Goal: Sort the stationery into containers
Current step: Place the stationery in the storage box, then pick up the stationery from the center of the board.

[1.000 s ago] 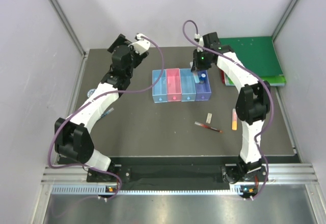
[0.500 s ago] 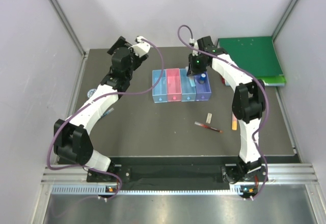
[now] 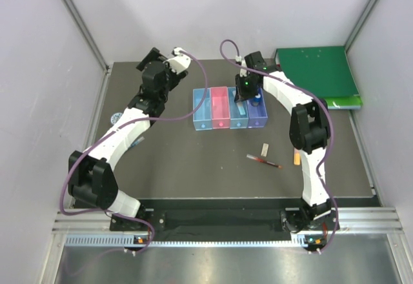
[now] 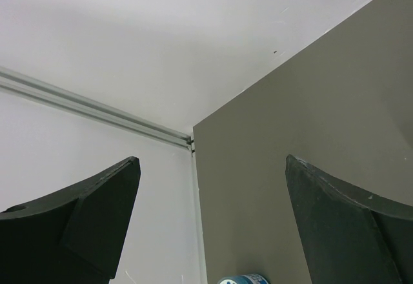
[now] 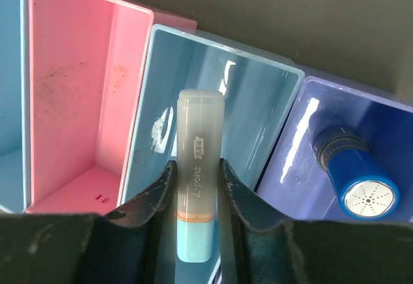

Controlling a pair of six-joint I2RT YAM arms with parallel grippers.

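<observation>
The dark surface (image 3: 193, 161) is filling most of the top view, with the green binder (image 3: 319, 71) lying at upper right. The left gripper (image 4: 211, 161) is hanging near the upper left corner, its jaws standing wide with nothing between them. The right gripper (image 5: 195, 163) is hovering over the row of trays at upper centre, its jaws clamping the blue-white marker (image 5: 199, 142) around its lower body. The marker is pointing into the light blue tray (image 5: 258, 103) (its neighbour, the purple tray (image 5: 303, 148), is already holding the blue-capped bottle (image 5: 352, 171)). The marker is looking close to the middle of the light blue tray. The red pen (image 3: 263, 161) and small white eraser (image 3: 264, 148) are waiting at lower centre.
</observation>
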